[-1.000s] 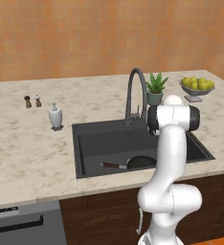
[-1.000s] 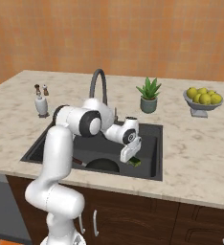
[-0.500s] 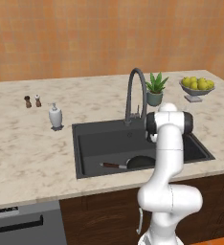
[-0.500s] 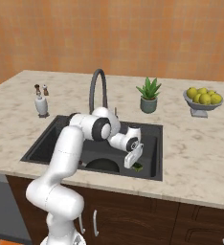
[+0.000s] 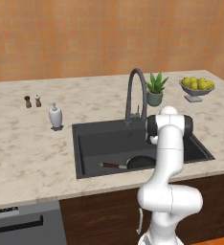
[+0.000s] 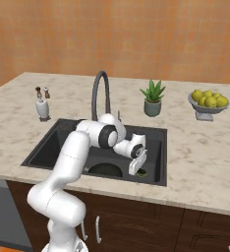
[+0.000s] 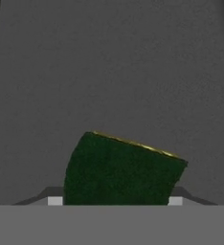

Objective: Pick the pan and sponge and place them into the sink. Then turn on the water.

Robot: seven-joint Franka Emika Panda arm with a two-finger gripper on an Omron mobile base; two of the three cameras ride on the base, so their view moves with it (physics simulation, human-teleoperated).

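Observation:
My gripper is low inside the sink, near its front right corner. It is shut on the dark green sponge, which fills the span between the fingertips just above the grey basin floor. From the right base view the sponge peeks out under the hand. The black pan lies on the basin floor with its brown handle pointing left; it also lies beside the hand. The arched faucet stands behind the basin. The water is out of view.
A soap dispenser and two small shakers stand on the counter left of the sink. A potted plant and a bowl of lemons stand at the back right. The counter's front edge runs just before the basin.
The hand has swung down and forward, deeper into the sink's front right part, carrying the sponge. The pan has not moved.

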